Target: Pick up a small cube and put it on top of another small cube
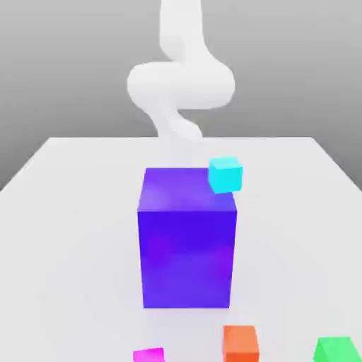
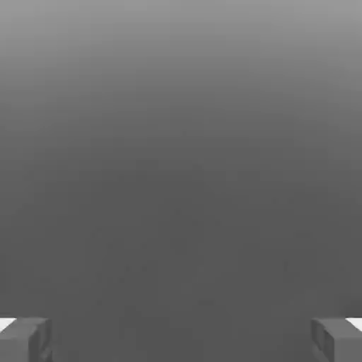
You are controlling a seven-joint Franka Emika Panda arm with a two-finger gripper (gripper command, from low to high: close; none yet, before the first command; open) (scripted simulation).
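Cyan cube (image 1: pixel 225 175), large blue block (image 1: pixel 187 240), open gripper (image 2: pixel 181 341)

There are four small cubes: one light blue cube (image 1: pixel 225 176), one pink cube (image 1: pixel 149 355), one orange cube (image 1: pixel 240 345) and one green cube (image 1: pixel 337 351). There is one big blue box (image 1: pixel 187 247), one robot arm (image 1: pixel 181 85) and one bench (image 1: pixel 78 233).

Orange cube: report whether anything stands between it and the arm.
Yes: in the exterior view the big blue block stands between the arm and the orange cube. The cyan cube overlaps the block's upper right corner there. The pincer is open; going over or around looks wise.
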